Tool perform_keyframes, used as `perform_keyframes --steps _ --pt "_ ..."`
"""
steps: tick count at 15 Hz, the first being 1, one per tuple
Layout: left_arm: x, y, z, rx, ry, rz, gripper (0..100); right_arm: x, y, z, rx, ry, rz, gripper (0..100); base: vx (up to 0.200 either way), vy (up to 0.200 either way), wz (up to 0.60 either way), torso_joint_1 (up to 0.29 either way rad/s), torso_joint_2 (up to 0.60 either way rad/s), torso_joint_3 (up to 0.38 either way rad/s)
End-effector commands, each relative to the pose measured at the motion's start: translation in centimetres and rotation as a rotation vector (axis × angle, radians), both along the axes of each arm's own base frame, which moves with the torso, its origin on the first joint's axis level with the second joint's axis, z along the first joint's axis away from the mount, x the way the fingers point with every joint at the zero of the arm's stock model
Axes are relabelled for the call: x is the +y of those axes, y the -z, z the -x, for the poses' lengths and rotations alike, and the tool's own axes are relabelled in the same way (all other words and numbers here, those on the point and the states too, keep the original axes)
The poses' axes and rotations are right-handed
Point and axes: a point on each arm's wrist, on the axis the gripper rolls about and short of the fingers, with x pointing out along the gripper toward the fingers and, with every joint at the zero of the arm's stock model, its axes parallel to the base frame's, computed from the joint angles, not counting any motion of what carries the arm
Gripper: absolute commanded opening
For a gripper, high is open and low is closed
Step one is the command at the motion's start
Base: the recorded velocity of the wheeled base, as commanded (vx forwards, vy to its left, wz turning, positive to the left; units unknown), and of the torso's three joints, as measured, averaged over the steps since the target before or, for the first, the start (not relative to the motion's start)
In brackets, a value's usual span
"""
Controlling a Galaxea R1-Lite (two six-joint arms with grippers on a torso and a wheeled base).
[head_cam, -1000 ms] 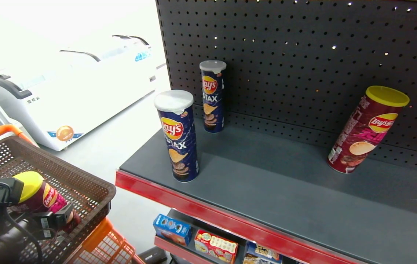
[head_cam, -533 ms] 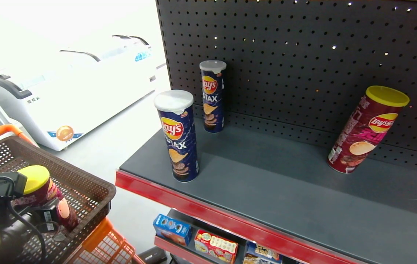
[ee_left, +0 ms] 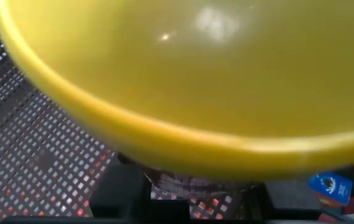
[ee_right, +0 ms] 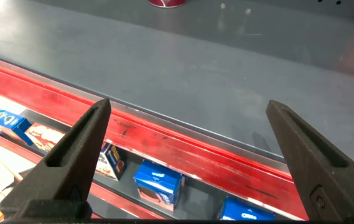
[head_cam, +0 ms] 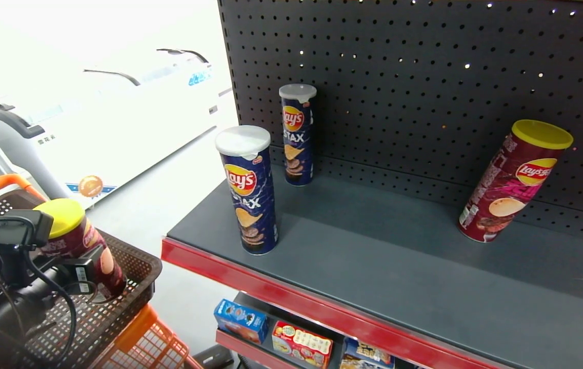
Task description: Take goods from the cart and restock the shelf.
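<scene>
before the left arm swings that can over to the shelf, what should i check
1. Grip: left tool shut on the yellow-lidded can: ok.
2. Can's bottom lifted above the cart basket rim: cannot tell.
3. Landing spot: bare shelf between the front blue can and the shelved maroon can: ok.
4. Straight route from the cart: the front blue can stands near the shelf's left front corner, likely in the way: not ok.
5. Right tool open, holding nothing, over the shelf's front edge, apart from the cans: ok.
</scene>
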Motion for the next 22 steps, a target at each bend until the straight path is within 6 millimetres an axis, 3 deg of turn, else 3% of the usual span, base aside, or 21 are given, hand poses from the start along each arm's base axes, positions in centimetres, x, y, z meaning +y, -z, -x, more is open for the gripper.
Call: perform_keyframes --steps 1,4,9,15,22 --pt "-0.7 -1.5 -0.2 -0.056 0.036 -0.009 0 0.0 0.0 0.0 0.001 -0.002 0.0 100 0.0 0.0 0.0 0.0 0.0 0.0" --pt "-1.9 -4.0 -0.8 -0.117 0.09 -0.013 0 0.0 0.0 0.0 0.001 -0.002 0.0 100 0.0 0.0 0.0 0.0 0.0 0.0" --pt "-4.0 -5.5 -0.2 -0.141 0.185 -0.01 0 0.0 0.0 0.0 0.001 -0.002 0.0 100 0.0 0.0 0.0 0.0 0.0 0.0" --pt "-5.1 -8.4 -0.4 -0.227 0.23 -0.042 0 0.0 0.0 0.0 0.001 -0.002 0.0 100 0.0 0.0 0.0 0.0 0.0 0.0" --pt "-7.6 -9.5 1.2 -0.255 0.356 -0.023 0 0.0 0.0 0.0 0.001 -0.001 0.0 100 0.0 0.0 0.0 0.0 0.0 0.0"
